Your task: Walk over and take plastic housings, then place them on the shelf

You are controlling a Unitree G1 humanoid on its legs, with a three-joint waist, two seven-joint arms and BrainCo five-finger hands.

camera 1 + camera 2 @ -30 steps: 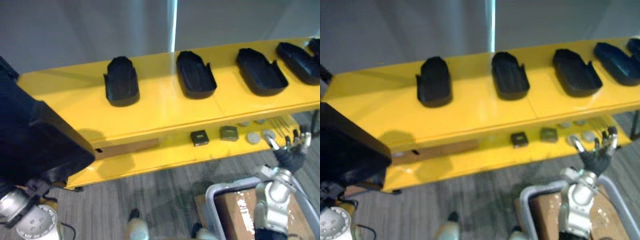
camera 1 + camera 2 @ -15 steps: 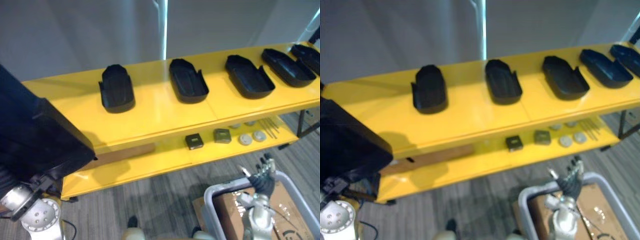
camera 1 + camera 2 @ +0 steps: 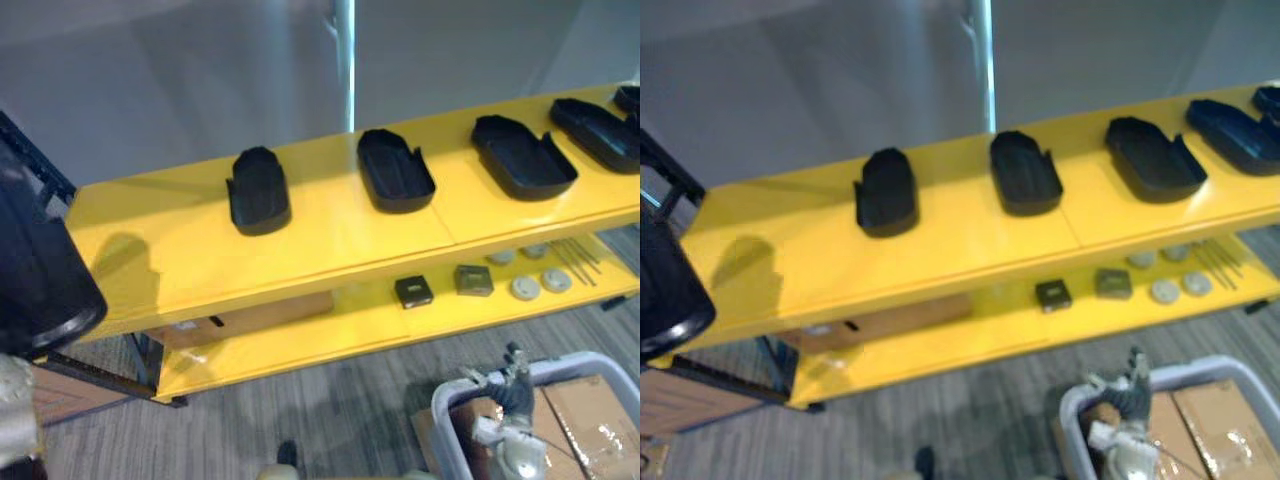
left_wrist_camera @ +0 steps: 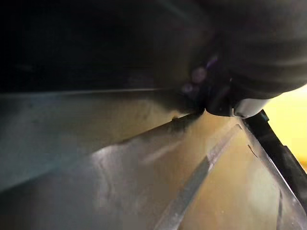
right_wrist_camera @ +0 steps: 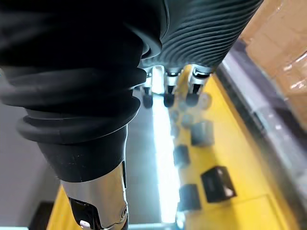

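The big black plastic housing is up at your left, by the yellow shelf's bare end. Can't tell how your left hand grips it. Right hand hangs loose-fingered, empty. I'd lower it flat beside the leftmost shelved housing, matching the row's spacing.

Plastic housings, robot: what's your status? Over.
Right hand open, empty, beside the grey bin. Left hand at a black housing, off the left end of the yellow shelf. Top lined with other housings; bare space at left.
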